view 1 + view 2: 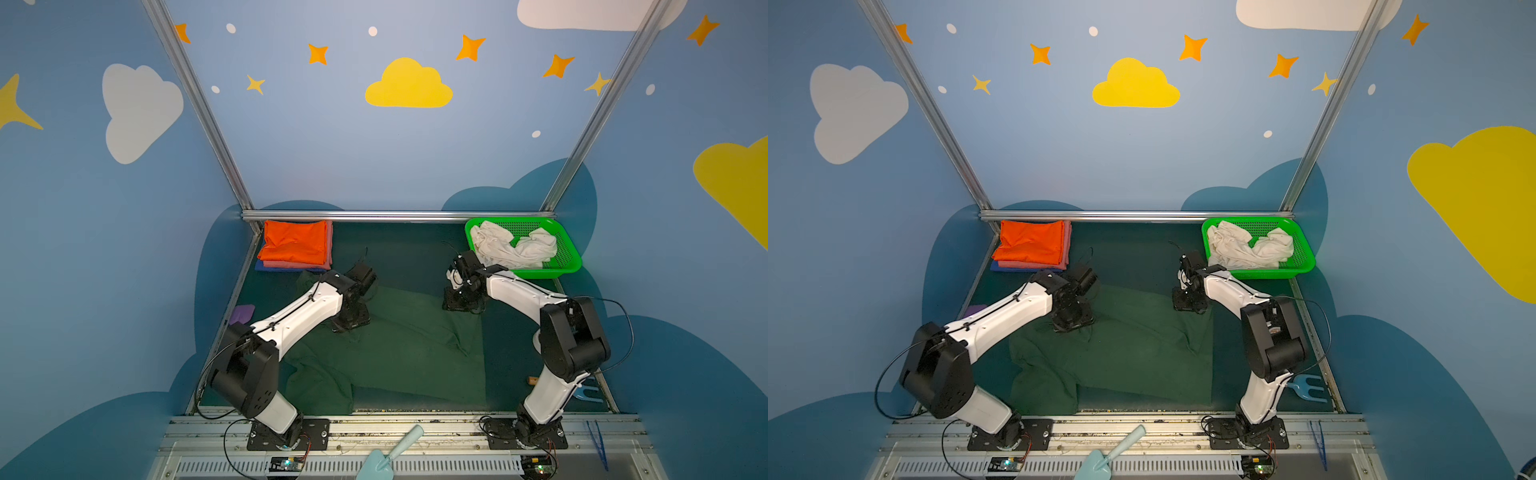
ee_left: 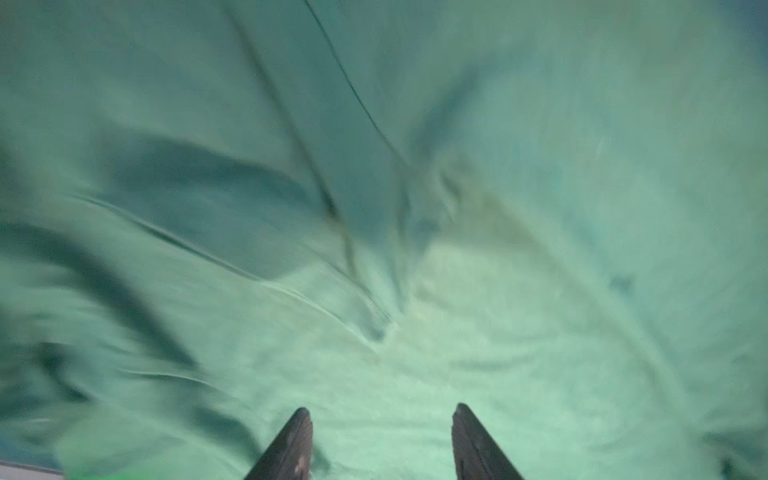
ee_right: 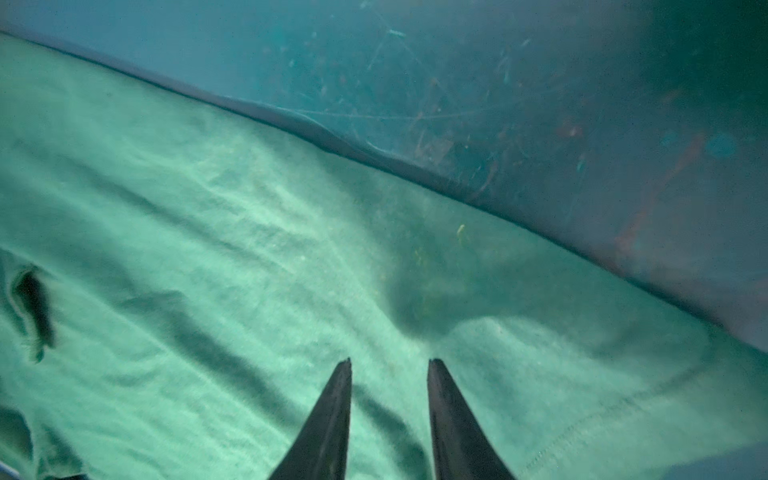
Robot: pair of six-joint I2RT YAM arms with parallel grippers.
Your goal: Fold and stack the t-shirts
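Although its cloth is rumpled, the dark green t-shirt is lying spread across the middle of the counter, between the two arms. Its wider span appears to be running side to side. At the far right, the green mesh basket is holding the crumpled white t-shirt. In the far left corner, the orange t-shirt is sitting folded on the pink t-shirt, which is resting on the blue t-shirt.

Both arms are reaching over the green shirt's far edge, one toward each end. The left fingers are standing parted with nothing between them, and creased cloth is lying directly below. The right fingers are standing narrowly parted, likewise gripping nothing, just inside the hem where shirt meets bare counter.

Judgement: each arm is nearest its own far corner, so a fold would be drawing that edge toward the near side.
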